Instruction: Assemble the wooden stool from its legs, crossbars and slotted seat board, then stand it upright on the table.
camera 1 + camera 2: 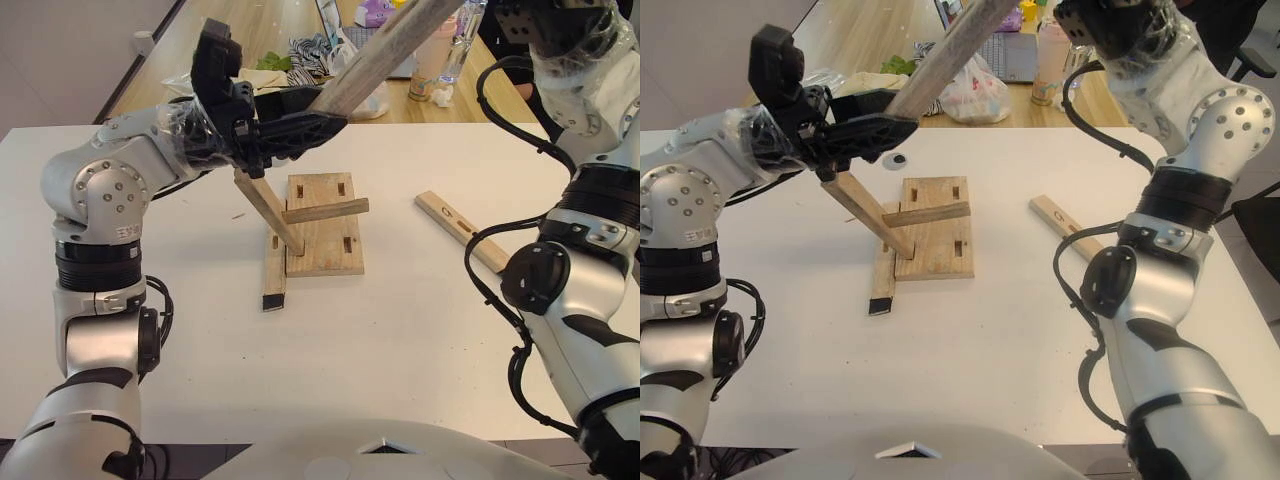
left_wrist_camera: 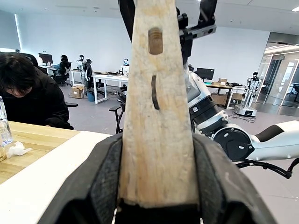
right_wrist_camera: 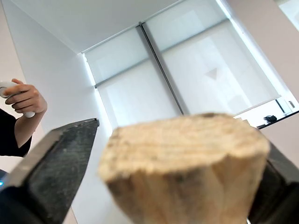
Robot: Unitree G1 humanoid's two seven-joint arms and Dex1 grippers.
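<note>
The stool is far from built: the slotted seat board (image 1: 335, 240) lies flat on the white table (image 1: 400, 340) with three of its slots unfilled, one leg (image 1: 273, 280) lies flat against its left edge, and another leg (image 1: 455, 225) rests by itself well off to the right. The only joined work I can make out is a slanted bar (image 1: 265, 205) that runs from just under the left gripper (image 2: 156, 149) down onto the board, with a thinner crossbar (image 1: 330, 210) sticking out of it sideways. Whether that slanted bar is pegged into the raised leg cannot be made out. Judging by this, nearly all the fitting is left: the remaining legs and crossbars, the seat, and then standing the stool upright. The long leg (image 1: 385, 55) is held in the air, slanting up and away over the table. The left gripper's jaws are pressed onto its lower part, one black finger (image 2: 100, 186) on each flat side, the mortise holes facing the wrist camera. The leg's upper end sits in the right gripper (image 3: 184, 140) — whether it is clamped there or merely cradled I cannot tell.
</note>
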